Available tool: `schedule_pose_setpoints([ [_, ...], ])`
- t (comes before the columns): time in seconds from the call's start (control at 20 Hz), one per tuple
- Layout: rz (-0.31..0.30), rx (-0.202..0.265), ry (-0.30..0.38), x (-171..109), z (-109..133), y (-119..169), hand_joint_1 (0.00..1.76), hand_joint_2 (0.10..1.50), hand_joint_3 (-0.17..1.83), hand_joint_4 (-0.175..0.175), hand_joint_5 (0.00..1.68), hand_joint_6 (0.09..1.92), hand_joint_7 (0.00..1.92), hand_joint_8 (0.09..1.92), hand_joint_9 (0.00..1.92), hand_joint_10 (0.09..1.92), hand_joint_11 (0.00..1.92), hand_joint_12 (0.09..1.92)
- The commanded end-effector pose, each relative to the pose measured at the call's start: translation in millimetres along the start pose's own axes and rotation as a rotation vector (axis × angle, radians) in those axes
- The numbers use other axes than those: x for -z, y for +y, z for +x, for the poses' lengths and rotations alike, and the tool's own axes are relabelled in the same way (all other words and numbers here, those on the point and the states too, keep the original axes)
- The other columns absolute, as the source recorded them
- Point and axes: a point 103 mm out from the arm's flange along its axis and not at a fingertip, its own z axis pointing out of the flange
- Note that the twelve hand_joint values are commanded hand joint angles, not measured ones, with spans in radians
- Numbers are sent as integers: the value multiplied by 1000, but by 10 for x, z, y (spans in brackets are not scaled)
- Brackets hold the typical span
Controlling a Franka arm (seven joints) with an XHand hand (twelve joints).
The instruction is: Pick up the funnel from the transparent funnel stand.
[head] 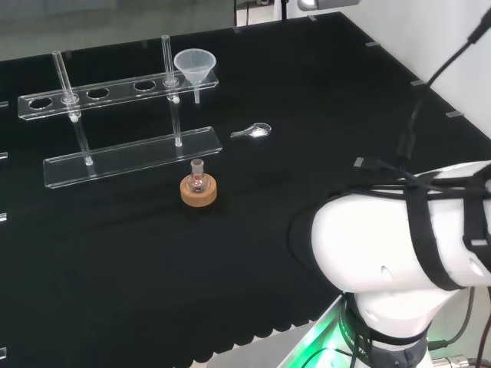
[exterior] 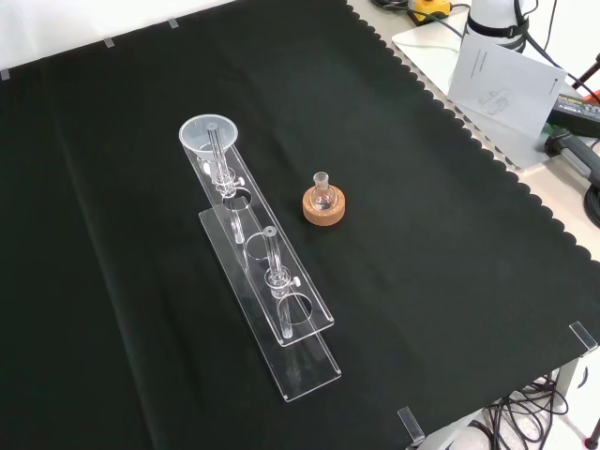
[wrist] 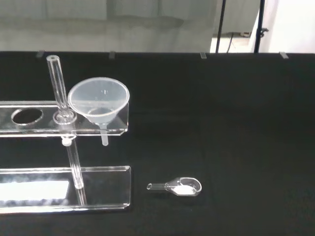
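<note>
1. I cannot tell how the hand is set, open or closed, or whether it has hold of anything. The big white arm point(head: 399, 253) sits at the right of the head view, well apart from the glass things.
2. The funnel point(head: 194, 67) sits in the end hole of the clear funnel stand point(head: 115, 96). Its wide cup is up and its thin stem hangs down through the hole. In the front view it is at the far end of the stand.
3. A small scoop point(wrist: 179, 187) with a bit of white powder lies on the black surface point(head: 307, 100), near the stand.
4. A tiny flask point(exterior: 322, 192) stands upright in a cork ring point(exterior: 323, 208), just beside the stand in the front view.
5. I think the job is only at its start. The funnel is not lifted yet. Reaching it, taking hold and lifting it out are all left.
6. A white paper point(exterior: 506, 84) lies past the cloth's edge. Its print is too small to read.
</note>
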Motion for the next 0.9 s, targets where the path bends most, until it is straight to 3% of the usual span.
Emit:
schedule_pose_setpoints([
  [0.05,42,-29,-25,-211,-64,474,0,1184,408,38,166,87,0,298,105,603,28,1369],
  [0.4,74,9,-36,-368,-50,1076,13,1167,387,29,167,87,9,313,122,611,28,1372],
  [0.65,84,66,-64,-500,101,1424,228,1056,318,19,162,87,13,342,150,638,20,1392],
  [0.9,146,114,-70,-717,340,1645,390,962,291,12,174,87,32,432,189,678,48,1406],
])
